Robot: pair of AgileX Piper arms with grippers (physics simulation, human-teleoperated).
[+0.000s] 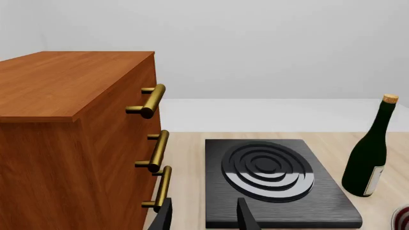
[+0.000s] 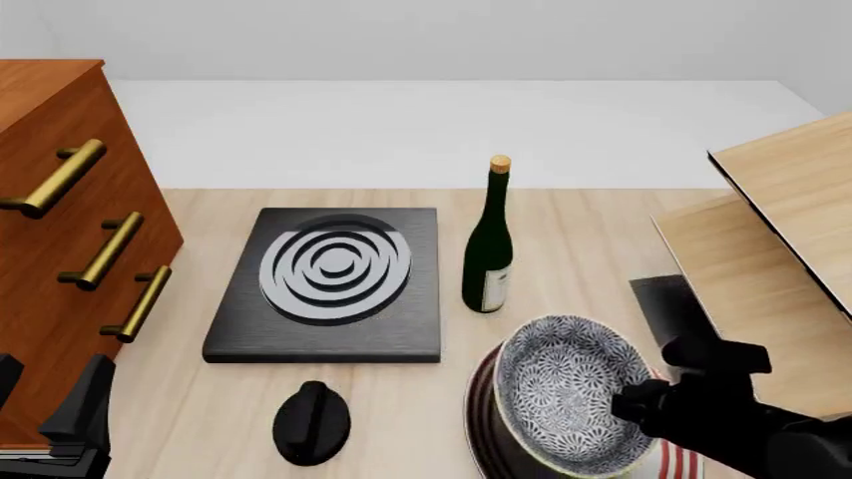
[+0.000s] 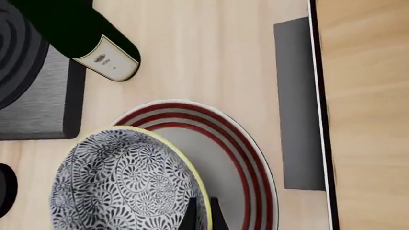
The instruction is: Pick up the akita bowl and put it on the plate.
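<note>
The akita bowl, patterned blue-grey and white with a pale yellow rim, is tilted over the plate at the table's front right. My right gripper is shut on the bowl's right rim. In the right wrist view the fingertips pinch the rim of the bowl, which covers part of the white, red-ringed plate. Whether the bowl touches the plate I cannot tell. My left gripper stays at the front left, open and empty, beside the cabinet.
A wooden cabinet with brass handles stands at the left. A black slab with grey rings lies mid-table, a wine bottle right of it, and a black knob in front. A wooden shelf unit rises at the right.
</note>
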